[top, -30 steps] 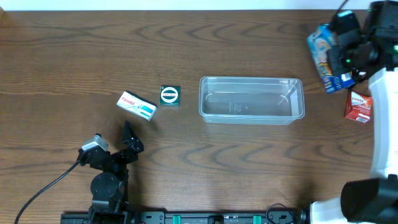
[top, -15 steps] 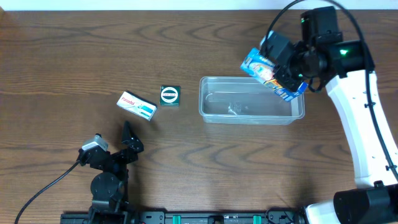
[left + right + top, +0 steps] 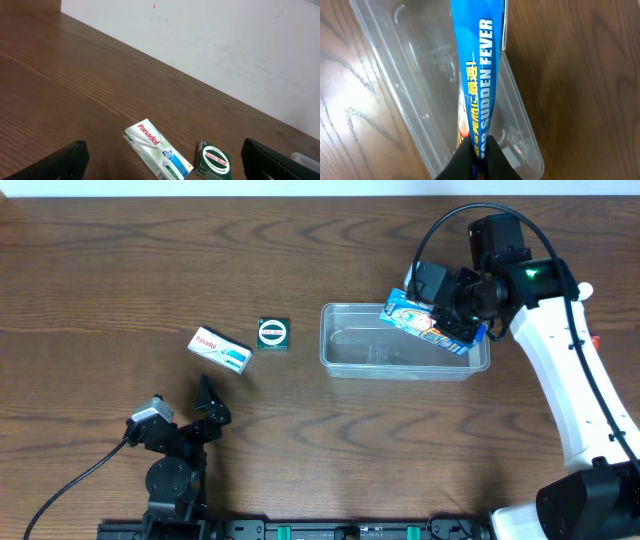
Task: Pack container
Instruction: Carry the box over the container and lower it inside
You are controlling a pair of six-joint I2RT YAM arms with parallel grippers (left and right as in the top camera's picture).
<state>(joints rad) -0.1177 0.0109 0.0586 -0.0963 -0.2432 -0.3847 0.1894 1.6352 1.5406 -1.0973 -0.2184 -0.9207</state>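
The dark brown wooden table [image 3: 300, 240] carries everything, and on its right half lies the clear, rectangular plastic container with rounded corners [image 3: 360, 350], open side up and apparently with nothing in it. My right gripper [image 3: 479, 157] is clamped narrowly on one end of the flat blue printed carton [image 3: 425, 325] and holds it tilted above the container's far right part. The carton hangs edge-on with its long side running roughly along the bin, which I judge lets it slip between the walls instead of catching on the rim. From the wrist view its free end points up toward the camera, above the bin. Nothing stands between carton and container. My left gripper [image 3: 212, 402] rests near the front left edge with its jaws spread wide and nothing between them, facing two of the items not yet packed. These are the white oblong cardboard Panadol box [image 3: 157, 155] and, just beside it, the small dark green square Zam-Buk box [image 3: 215, 161]. Both lie well apart from the container, with bare wood around them and no obstacle to a reach.
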